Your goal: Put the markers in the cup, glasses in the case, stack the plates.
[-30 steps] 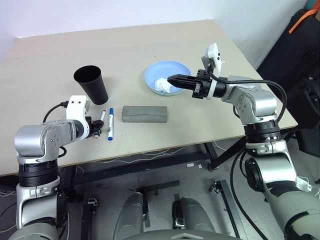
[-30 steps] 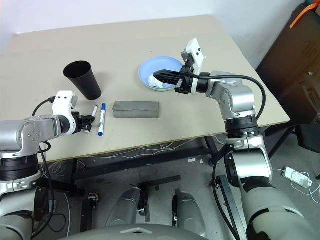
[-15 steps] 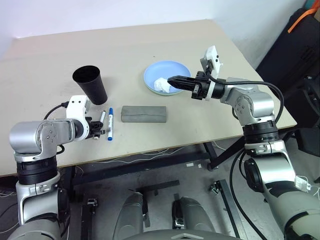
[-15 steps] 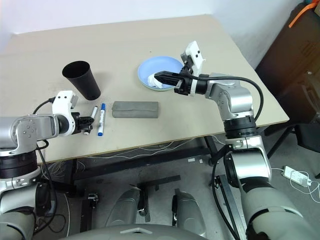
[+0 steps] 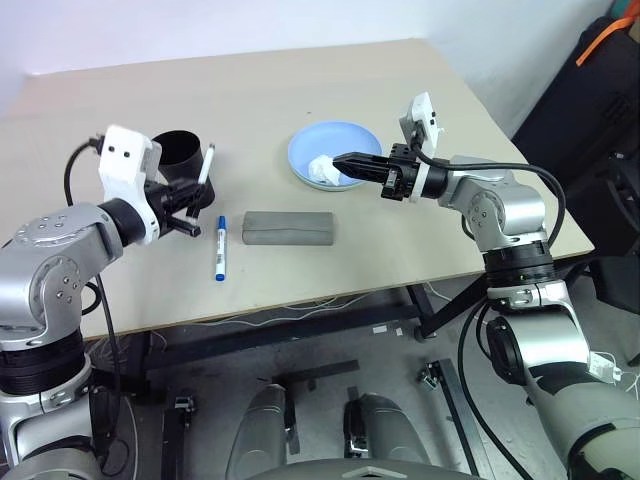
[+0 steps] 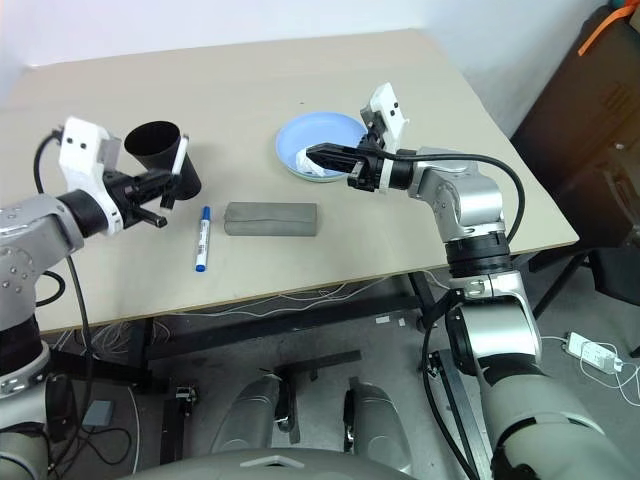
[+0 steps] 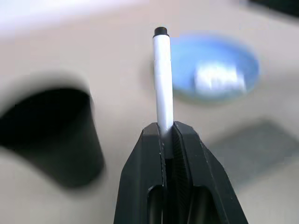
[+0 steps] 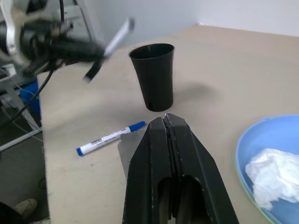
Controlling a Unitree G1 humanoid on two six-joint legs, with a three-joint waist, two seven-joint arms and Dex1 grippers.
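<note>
So the left gripper [image 5: 193, 203] has just lifted the black-capped marker [image 5: 206, 166] off the table, clamped on it, right beside the cup [image 5: 181, 152]. Drop-in looks next. Slim white pen, tilted upward. Blue marker [image 5: 220, 247] lies flat. Right gripper [image 5: 345, 160] is closed, empty, over the plate [image 5: 360, 141].

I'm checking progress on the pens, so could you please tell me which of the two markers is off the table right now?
The black-capped marker: the left gripper has its jaws shut on it, up beside the black cup. The blue-capped marker lies flat on the table.
</note>
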